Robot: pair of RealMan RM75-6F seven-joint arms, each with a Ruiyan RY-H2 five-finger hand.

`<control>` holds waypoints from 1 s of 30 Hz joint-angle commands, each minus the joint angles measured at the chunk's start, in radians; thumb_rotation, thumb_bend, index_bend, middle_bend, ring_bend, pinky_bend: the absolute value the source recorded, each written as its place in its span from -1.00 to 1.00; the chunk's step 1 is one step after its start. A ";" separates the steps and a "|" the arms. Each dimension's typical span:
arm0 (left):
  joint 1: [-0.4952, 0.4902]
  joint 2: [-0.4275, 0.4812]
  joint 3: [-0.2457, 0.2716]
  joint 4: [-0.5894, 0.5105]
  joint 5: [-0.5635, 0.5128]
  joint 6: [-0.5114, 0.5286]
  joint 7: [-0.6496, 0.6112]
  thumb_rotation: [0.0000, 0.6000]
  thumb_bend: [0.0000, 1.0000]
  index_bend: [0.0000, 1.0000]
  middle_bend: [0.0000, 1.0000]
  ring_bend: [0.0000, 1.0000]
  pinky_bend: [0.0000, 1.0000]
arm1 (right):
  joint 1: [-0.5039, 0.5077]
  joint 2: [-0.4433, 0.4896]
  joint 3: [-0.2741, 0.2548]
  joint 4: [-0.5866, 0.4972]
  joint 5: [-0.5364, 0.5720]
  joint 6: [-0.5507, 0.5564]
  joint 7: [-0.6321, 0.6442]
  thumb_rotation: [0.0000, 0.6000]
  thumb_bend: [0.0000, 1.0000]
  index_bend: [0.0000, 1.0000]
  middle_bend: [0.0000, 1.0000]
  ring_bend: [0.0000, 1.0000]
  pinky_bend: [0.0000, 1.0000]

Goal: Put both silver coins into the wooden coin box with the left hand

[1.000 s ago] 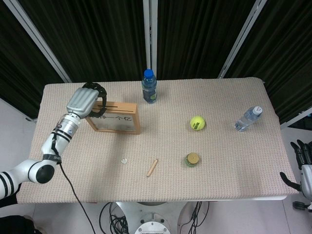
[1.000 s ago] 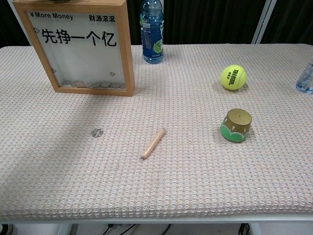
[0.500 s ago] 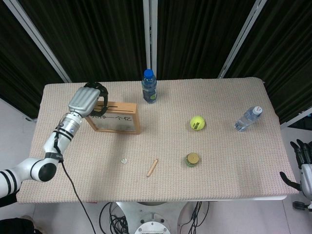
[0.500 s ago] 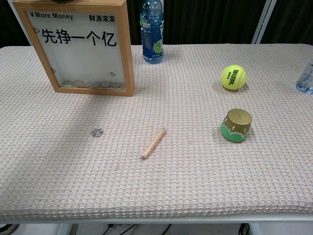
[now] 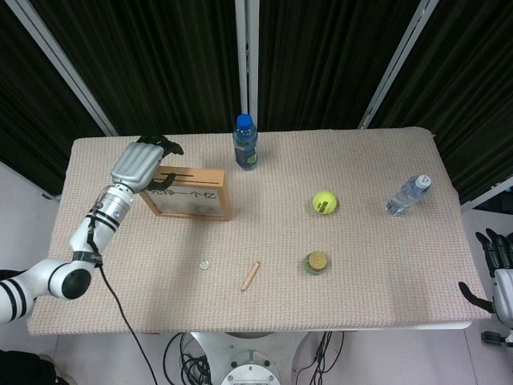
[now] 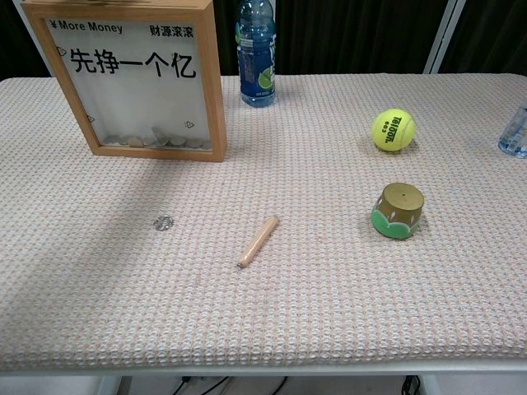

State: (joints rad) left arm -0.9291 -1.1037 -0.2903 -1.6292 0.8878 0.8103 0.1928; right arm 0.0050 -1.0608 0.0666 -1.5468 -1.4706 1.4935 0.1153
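Observation:
The wooden coin box [image 5: 191, 196] stands upright at the back left of the table, its slot on top. My left hand [image 5: 143, 164] hovers over the box's left end with fingers spread and nothing visible in them. One silver coin [image 5: 205, 264] lies flat on the cloth in front of the box, well apart from the hand. In the chest view the same coin [image 6: 163, 221] lies below the box [image 6: 216, 99], and several coins sit behind the glass at its bottom [image 6: 160, 140]. My right hand [image 5: 498, 271] hangs off the table's right edge, fingers apart and empty.
A blue-capped bottle [image 5: 245, 144] stands just right of the box. A wooden stick [image 5: 251, 276] lies near the coin. A tennis ball [image 5: 324, 201], a small green-and-gold pot [image 5: 317, 262] and a clear bottle standing upright are further right.
My left hand's fingers, curled over the box's slot before, have spread apart. The coin pile behind the glass looks slightly higher in the middle. The coin on the cloth has not moved.

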 commanded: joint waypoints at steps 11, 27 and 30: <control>0.268 0.058 0.108 -0.263 0.483 0.502 -0.006 1.00 -0.23 -0.30 -0.46 -0.75 -0.70 | -0.005 0.026 0.009 -0.012 0.016 0.009 -0.003 1.00 -0.65 -1.00 -1.00 -1.00 -1.00; 0.567 -0.176 0.380 0.039 0.739 0.665 -0.167 1.00 -0.24 -0.28 -0.44 -0.75 -0.67 | -0.004 0.007 -0.008 -0.063 -0.022 0.024 -0.075 1.00 -0.65 -1.00 -1.00 -1.00 -1.00; 0.558 -0.228 0.387 0.099 0.751 0.623 -0.189 1.00 -0.24 -0.28 -0.44 -0.75 -0.67 | -0.007 0.007 -0.009 -0.064 -0.018 0.026 -0.080 1.00 -0.65 -1.00 -1.00 -1.00 -1.00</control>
State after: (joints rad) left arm -0.3752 -1.2985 0.0817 -1.5641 1.6273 1.4628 0.0266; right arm -0.0013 -1.0536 0.0582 -1.6106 -1.4885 1.5193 0.0361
